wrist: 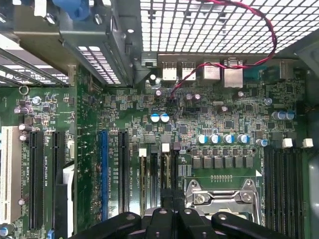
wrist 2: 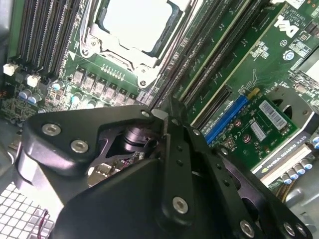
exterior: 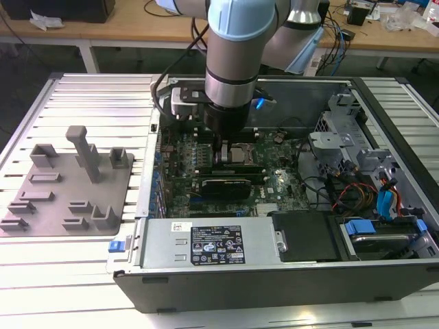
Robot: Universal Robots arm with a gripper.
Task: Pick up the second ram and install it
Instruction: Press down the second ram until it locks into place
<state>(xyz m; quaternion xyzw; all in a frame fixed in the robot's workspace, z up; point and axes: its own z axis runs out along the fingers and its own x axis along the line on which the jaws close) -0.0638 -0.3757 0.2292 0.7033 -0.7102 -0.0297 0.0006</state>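
My gripper (exterior: 225, 145) is low inside the open computer case, at the memory slots (wrist: 154, 174) beside the CPU socket (wrist: 224, 199). In both wrist views its black fingers (wrist: 164, 211) are drawn close together. The second ram (wrist: 166, 174) shows edge-on as a thin dark strip running from between them along a slot with a white latch (wrist: 165, 148). Most of the stick shows beyond the fingers (wrist 2: 167, 124). The grey holder tray (exterior: 68, 185) lies on the slatted table at the exterior view's left, with no stick in it.
The case walls (exterior: 274, 288) ring the motherboard. A graphics card (exterior: 223, 186) sits just below the slots, and cables and drive bays (exterior: 370, 199) crowd the exterior view's right. A red-black wire (wrist: 224, 50) crosses the rear grille. More memory slots (wrist: 281, 184) flank the socket's other side.
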